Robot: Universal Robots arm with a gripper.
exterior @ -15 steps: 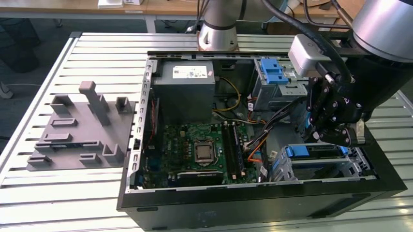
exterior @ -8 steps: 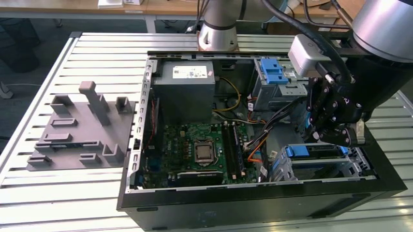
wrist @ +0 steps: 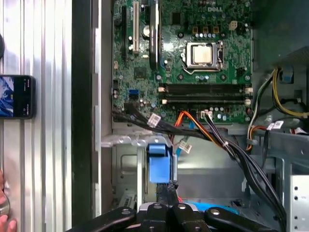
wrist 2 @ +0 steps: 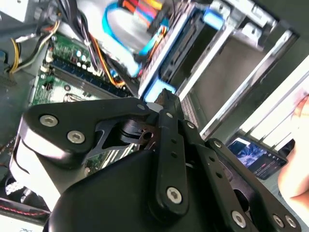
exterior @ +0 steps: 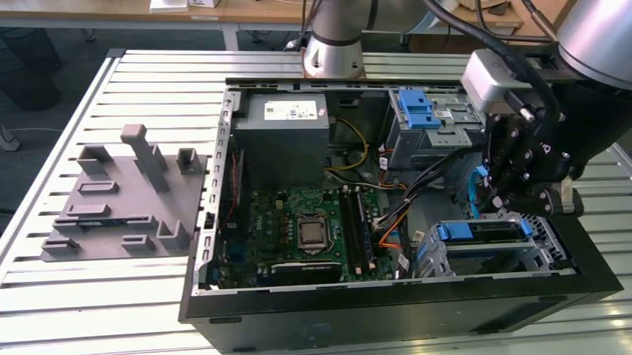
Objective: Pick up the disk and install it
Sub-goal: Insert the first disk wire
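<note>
The end effector (exterior: 502, 200) hangs inside the open computer case (exterior: 212, 222), over the drive cage (exterior: 553, 248) in the corner at the exterior view's right. In both wrist views its fingers (wrist: 166, 189) are drawn together into one narrow black tip, and nothing shows between them. I cannot tell whether the tip touches anything.

The disk (exterior: 499, 232) stands on edge in that drive cage, with the blue end of its carrier facing the motherboard (exterior: 306, 229). In the first wrist view the blue carrier end (wrist: 159, 163) sits just ahead of the fingertip, near the bundle of black and orange cables (wrist: 193, 133). In the second wrist view the fingertip (wrist 2: 165, 96) stands just beside the same blue end (wrist 2: 153, 89).

Further back in the case are a grey metal box (exterior: 281, 137) with a white sticker and a second cage with a blue latch (exterior: 425, 111). On the slatted bench (exterior: 148, 81) outside the case rest a grey moulded fixture (exterior: 123, 200) and a phone (wrist: 17, 96). A person's hand (wrist 2: 299, 140) shows beside the phone.
</note>
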